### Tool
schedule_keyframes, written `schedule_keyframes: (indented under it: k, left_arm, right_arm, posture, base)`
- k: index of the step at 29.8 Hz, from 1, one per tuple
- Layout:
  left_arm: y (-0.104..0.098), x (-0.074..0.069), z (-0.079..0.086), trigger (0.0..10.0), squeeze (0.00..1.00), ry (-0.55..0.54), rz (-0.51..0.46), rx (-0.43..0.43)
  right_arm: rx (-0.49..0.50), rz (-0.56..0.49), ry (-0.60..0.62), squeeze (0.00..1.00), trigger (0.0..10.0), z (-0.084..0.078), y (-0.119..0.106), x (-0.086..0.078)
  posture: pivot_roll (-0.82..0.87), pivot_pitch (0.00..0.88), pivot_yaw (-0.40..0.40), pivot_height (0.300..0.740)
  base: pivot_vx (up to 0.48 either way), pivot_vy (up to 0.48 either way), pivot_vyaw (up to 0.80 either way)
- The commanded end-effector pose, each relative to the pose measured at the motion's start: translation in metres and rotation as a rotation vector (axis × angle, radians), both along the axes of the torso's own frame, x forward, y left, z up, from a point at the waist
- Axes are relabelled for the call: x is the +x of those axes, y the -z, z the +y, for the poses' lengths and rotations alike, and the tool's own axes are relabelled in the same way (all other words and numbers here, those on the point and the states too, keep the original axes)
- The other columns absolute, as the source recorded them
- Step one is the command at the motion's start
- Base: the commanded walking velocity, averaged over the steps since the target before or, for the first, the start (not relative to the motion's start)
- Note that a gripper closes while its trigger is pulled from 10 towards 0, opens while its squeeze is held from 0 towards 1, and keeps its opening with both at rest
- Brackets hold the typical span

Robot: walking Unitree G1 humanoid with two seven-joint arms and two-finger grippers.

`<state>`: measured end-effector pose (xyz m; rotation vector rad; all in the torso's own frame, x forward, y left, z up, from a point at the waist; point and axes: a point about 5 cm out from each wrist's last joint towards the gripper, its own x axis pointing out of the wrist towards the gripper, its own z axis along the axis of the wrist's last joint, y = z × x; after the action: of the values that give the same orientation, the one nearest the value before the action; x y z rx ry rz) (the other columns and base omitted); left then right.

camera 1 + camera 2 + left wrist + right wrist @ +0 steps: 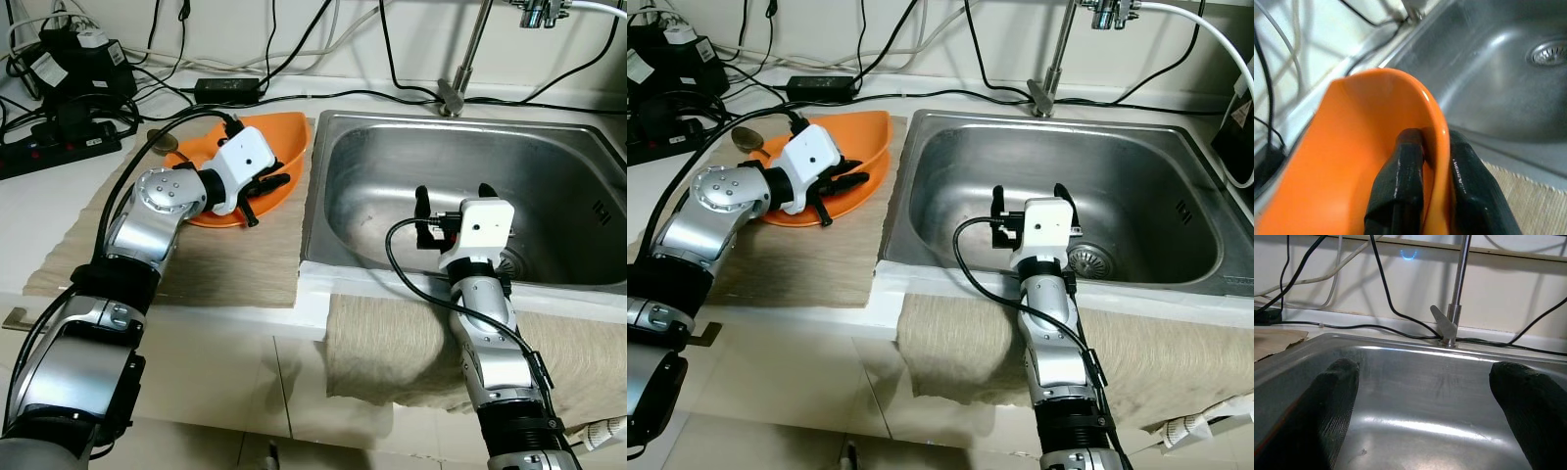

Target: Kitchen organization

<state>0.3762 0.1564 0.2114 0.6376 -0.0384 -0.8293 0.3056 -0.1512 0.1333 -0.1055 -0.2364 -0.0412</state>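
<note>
- The orange bowl sits in the upper middle-left of the left eye view, on a beige woven mat on the worktop, just beside the left rim of the sink.
- The bowl looks tipped, its far rim raised higher than the near one.
- The left hand is at the bowl's near-right rim; in the left wrist view one black finger lies inside the bowl and the other outside, pinching the orange wall between them.
- A brown, spoon-like thing lies just behind the bowl's left edge on the mat; too small to tell more.
- The steel sink takes up the right half of the left eye view, with its drain near the front edge of the basin floor.
- The right hand hangs over the sink's near part, above the level of the worktop, its two fingers spread wide with nothing between them.
- The tap stands on the far rim of the sink, upper right of the left eye view.
- A beige cloth hangs over the worktop's front edge below the sink, around the right arm.
- Black cables run along the back of the worktop; a power strip and a black adapter lie in the upper left.
</note>
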Motion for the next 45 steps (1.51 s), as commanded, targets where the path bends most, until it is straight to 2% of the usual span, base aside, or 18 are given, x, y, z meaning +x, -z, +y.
schedule_keyframes:
  k: [1, 5, 7, 9, 10, 12, 14, 17, 20, 24, 26, 28, 33, 39, 41, 45]
  left_arm:
    - [-0.011, 0.001, -0.001, 0.0, 0.0, 0.025, -0.043, -0.015]
    - [-0.033, 0.001, -0.005, 0.0, 0.0, 0.054, -0.141, -0.064]
    - [-0.035, 0.001, -0.005, 0.0, 0.0, 0.055, -0.148, -0.067]
    - [-0.041, 0.0, -0.01, 0.0, 0.0, 0.063, -0.171, -0.12]
    - [-0.041, 0.0, -0.01, 0.0, 0.0, 0.063, -0.171, -0.12]
    - [-0.049, 0.001, -0.013, 0.0, 0.0, 0.044, -0.194, -0.213]
    - [-0.06, 0.003, -0.018, 0.0, 0.0, 0.014, -0.194, -0.383]
    - [-0.073, 0.003, -0.026, 0.0, 0.0, 0.01, -0.187, -0.584]
    - [-0.08, 0.001, -0.035, 0.0, 0.0, 0.029, -0.181, -0.692]
    - [-0.083, -0.001, -0.038, 0.0, 0.0, 0.046, -0.162, -0.754]
    - [-0.091, -0.005, -0.043, 0.0, 0.0, 0.078, -0.125, -0.856]
    - [-0.097, -0.009, -0.047, 0.0, 0.0, 0.107, -0.102, -0.922]
    - [-0.098, -0.015, -0.054, 0.0, 0.0, 0.149, -0.065, -0.969]
    - [-0.097, -0.028, -0.071, 0.0, 0.0, 0.226, 0.006, -1.011]
    - [-0.095, -0.039, -0.089, 0.0, 0.0, 0.29, 0.086, -1.068]
    - [-0.09, -0.043, -0.096, 0.0, 0.0, 0.301, 0.133, -1.095]
  right_arm:
    - [0.015, 0.098, -0.007, 0.0, 10.0, 0.003, 0.021, -0.004]
    - [0.015, 0.101, -0.007, 0.0, 10.0, 0.003, 0.022, -0.003]
    - [0.015, 0.101, -0.007, 0.0, 10.0, 0.003, 0.022, -0.003]
    - [0.017, 0.104, -0.008, 0.0, 10.0, 0.004, 0.023, -0.004]
    - [0.017, 0.104, -0.008, 0.0, 10.0, 0.004, 0.023, -0.004]
    - [0.019, 0.106, -0.008, 0.0, 10.0, 0.004, 0.023, -0.004]
    - [0.022, 0.109, -0.005, 0.0, 10.0, 0.003, 0.024, -0.003]
    - [0.03, 0.112, -0.006, 0.0, 10.0, 0.004, 0.024, -0.001]
    - [0.041, 0.113, -0.02, 0.0, 10.0, 0.006, 0.023, 0.001]
    - [0.054, 0.115, -0.025, 0.0, 10.0, 0.005, 0.022, 0.005]
    - [0.076, 0.112, -0.019, 0.0, 10.0, 0.002, 0.018, 0.01]
    - [0.086, 0.111, -0.012, 0.0, 10.0, 0.0, 0.017, 0.012]
    - [0.141, 0.126, -0.014, 0.0, 10.0, -0.001, 0.019, 0.015]
    - [0.197, 0.128, -0.001, 0.0, 10.0, -0.006, 0.017, 0.021]
    - [0.239, 0.122, 0.029, 0.0, 10.0, -0.015, 0.013, 0.027]
    - [0.295, 0.121, 0.043, 0.0, 10.0, -0.02, 0.011, 0.029]
  posture:
    - [0.0, 0.0, 0.048, 0.74]
    - [0.0, 0.0, 0.049, 0.74]
    - [0.0, 0.0, 0.049, 0.74]
    - [0.0, 0.0, 0.052, 0.74]
    - [0.0, 0.0, 0.052, 0.74]
    - [0.0, 0.0, 0.055, 0.74]
    - [0.0, 0.0, 0.054, 0.74]
    - [0.0, 0.0, 0.053, 0.74]
    - [0.0, 0.0, 0.049, 0.74]
    - [0.0, 0.0, 0.048, 0.74]
    - [0.0, 0.0, 0.046, 0.74]
    - [0.0, 0.0, 0.045, 0.74]
    - [0.0, 0.0, 0.046, 0.74]
    - [0.01, 0.0, 0.048, 0.74]
    - [0.01, 0.0, 0.053, 0.74]
    - [0.0, 0.0, 0.054, 0.74]
  base:
    - [0.0, 0.0, 0.0]
    - [0.0, 0.0, 0.0]
    - [0.0, 0.0, 0.0]
    - [0.0, 0.0, 0.0]
    - [0.0, 0.0, 0.0]
    - [0.0, 0.0, 0.0]
    - [0.0, 0.0, 0.0]
    - [0.0, 0.0, 0.0]
    - [0.0, 0.0, 0.0]
    - [0.0, 0.0, 0.0]
    - [0.0, 0.0, 0.0]
    - [0.0, 0.0, 0.0]
    - [0.0, 0.0, 0.0]
    - [0.0, 0.0, 0.0]
    - [0.0, 0.0, 0.0]
    - [0.0, 0.0, 0.0]
